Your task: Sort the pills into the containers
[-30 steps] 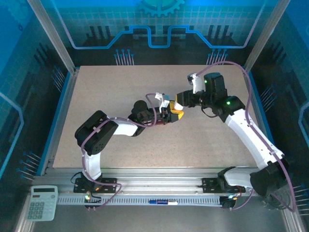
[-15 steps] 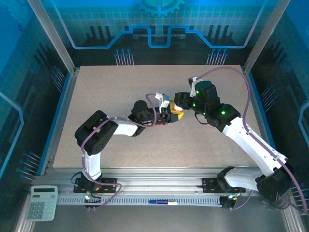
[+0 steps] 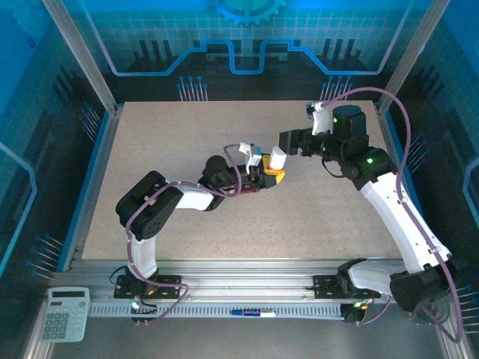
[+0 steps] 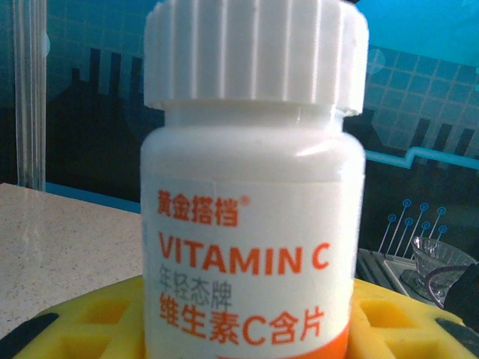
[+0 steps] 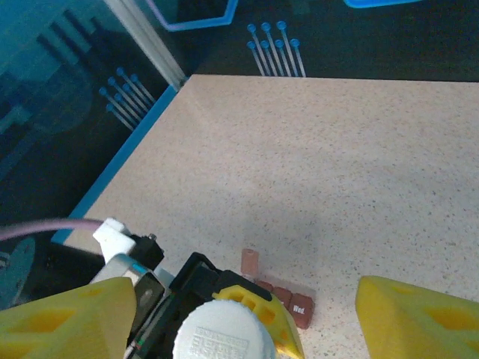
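A white vitamin C bottle point(image 4: 251, 217) with its ribbed cap point(image 5: 221, 333) on stands upright between the yellow fingers point(image 4: 90, 321) of my left gripper point(image 3: 267, 175), which is shut on it near the table's middle. My right gripper point(image 3: 289, 141) hangs just right of and above the bottle point(image 3: 277, 158), its yellow fingers point(image 5: 419, 318) wide apart and holding nothing. The containers point(image 5: 288, 294), a reddish-brown strip marked "Wed", lie on the table beside the left gripper, with one lid point(image 5: 249, 262) raised. The pills are out of view.
The speckled table point(image 3: 179, 142) has a blue rim and metal frame posts point(image 3: 78, 56) at its corners. A calculator point(image 3: 64, 313) and a pen point(image 3: 251, 312) lie on the rail below the near edge.
My right gripper, shut at the bottle's cap a second ago, has opened and drawn back up and to the right. The left gripper and bottle have stayed put.
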`<state>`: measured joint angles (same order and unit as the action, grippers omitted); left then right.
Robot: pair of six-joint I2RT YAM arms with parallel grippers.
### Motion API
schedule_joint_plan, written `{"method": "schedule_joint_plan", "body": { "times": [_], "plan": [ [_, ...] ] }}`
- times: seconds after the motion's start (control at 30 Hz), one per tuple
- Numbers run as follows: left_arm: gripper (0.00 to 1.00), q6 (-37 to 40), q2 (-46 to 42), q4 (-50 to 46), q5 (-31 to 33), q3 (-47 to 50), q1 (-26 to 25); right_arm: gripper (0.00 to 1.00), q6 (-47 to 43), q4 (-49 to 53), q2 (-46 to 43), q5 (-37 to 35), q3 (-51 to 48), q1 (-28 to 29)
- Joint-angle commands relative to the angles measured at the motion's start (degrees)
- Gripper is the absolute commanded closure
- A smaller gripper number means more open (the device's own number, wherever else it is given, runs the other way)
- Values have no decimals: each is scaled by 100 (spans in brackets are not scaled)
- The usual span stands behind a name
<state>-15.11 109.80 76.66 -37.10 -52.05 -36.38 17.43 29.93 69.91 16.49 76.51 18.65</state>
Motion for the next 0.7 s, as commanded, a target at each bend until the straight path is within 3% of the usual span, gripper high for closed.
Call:
{"method": "schedule_joint_plan", "body": {
  "times": [0.0, 0.43, 0.67],
  "plan": [
    [100, -51, -112, 298, 28, -116, 8, 20, -959, 244, 216, 930, 120, -108],
    [100, -71, -99, 252, 1, -172, 1, 23, -1246, 403, 576, 1308, 132, -68],
    [100, -67, -99, 244, 1, -187, 2, 31, -1217, 415, 673, 1330, 130, -46]
  ]
}}
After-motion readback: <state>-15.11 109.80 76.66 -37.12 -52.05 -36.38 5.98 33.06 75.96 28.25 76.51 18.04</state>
